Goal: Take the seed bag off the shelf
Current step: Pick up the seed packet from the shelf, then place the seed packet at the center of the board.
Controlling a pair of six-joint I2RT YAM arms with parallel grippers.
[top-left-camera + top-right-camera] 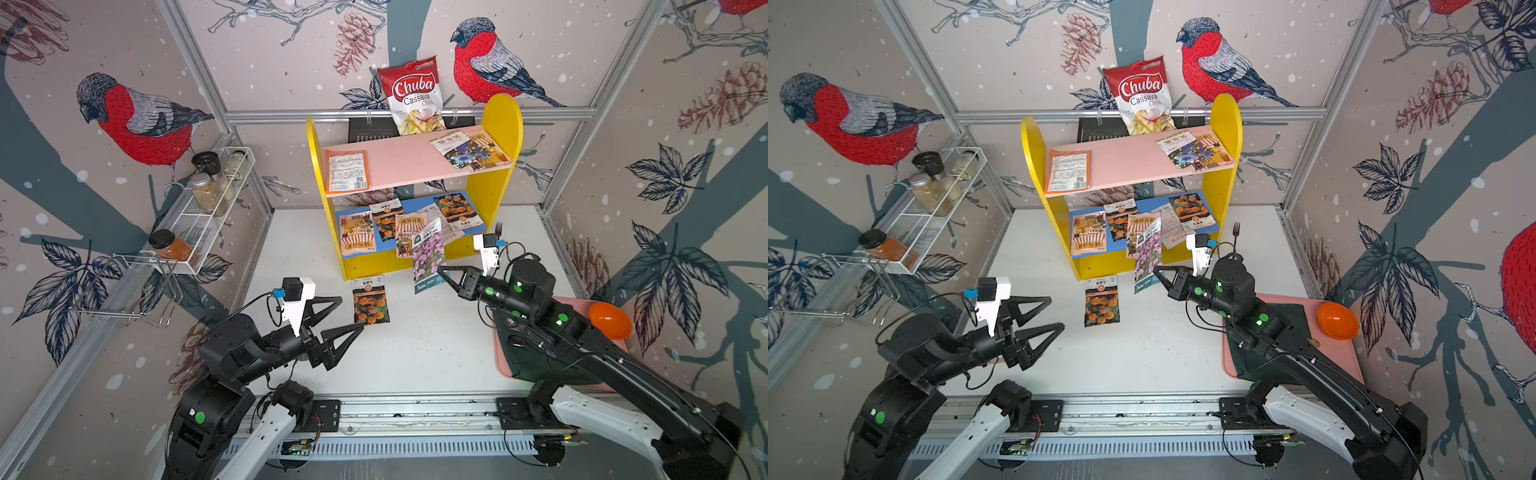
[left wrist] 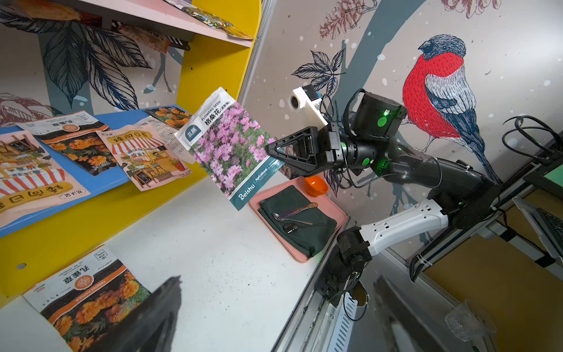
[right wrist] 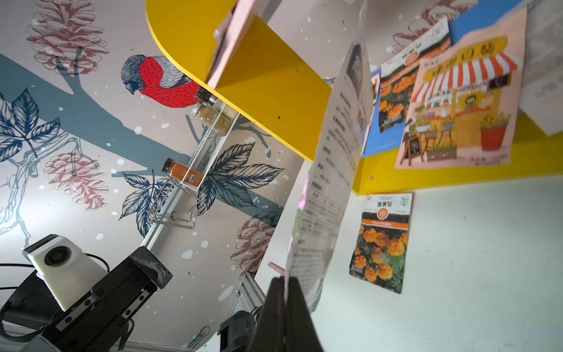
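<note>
In both top views my right gripper (image 1: 441,271) is clenched on one edge of the seed bag (image 1: 428,253). The bag stands up off the table just beyond my tips, in front of the shelf (image 1: 505,124). Its far end overlaps the packets on the blue board (image 1: 1144,206), and I cannot tell whether it touches them. My left gripper (image 1: 352,312) is spread wide and holds nothing, its tips well above the table, where a marigold packet (image 1: 370,301) lies. Behind the shelf, a chip bag (image 1: 1140,95) reads "Chuba Cassava Chips".

From the left wrist, the seed bag (image 2: 231,146) hangs in the air ahead of my right gripper (image 2: 269,151), pinched by a thin margin. It reads "FLOWERS SEED", "Beishu" and "Agricultural".

From the right wrist, the bag (image 3: 329,183) rises bowed and floppy from my shut jaws. Its back print is too blurred to read.

With so narrow a pinch, I judge a quick swing could let the bag slip out. Pulling back low could also catch a neighbouring packet and drag it off the board.
</note>
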